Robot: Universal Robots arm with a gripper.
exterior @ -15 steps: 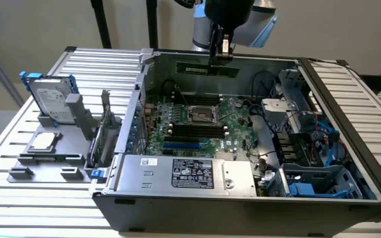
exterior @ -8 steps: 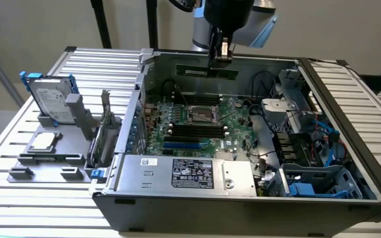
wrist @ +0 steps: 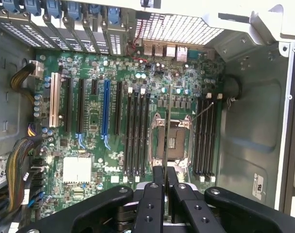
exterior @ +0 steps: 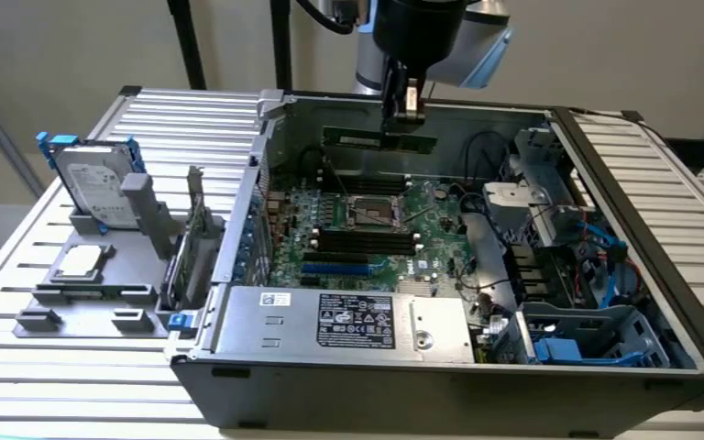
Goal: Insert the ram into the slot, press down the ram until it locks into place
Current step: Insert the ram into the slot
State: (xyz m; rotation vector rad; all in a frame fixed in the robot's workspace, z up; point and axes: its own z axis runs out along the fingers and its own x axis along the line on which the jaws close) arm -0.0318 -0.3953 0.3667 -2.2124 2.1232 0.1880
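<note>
My gripper hangs over the back of the open computer case, shut on the ram, a thin green stick held level above the motherboard. In the wrist view the ram appears edge-on as a thin line running out from between the black fingers, above the square metal CPU socket. Black memory slots lie in two groups either side of that socket: one group and another. In the exterior view the black slots lie behind and in front of the CPU socket, well below the ram.
The case walls surround the board. A power supply sits at the front and a blue drive cage at the exterior view's right. A hard drive and a grey fixture stand outside at the left. A blue slot lies beside the black ones.
</note>
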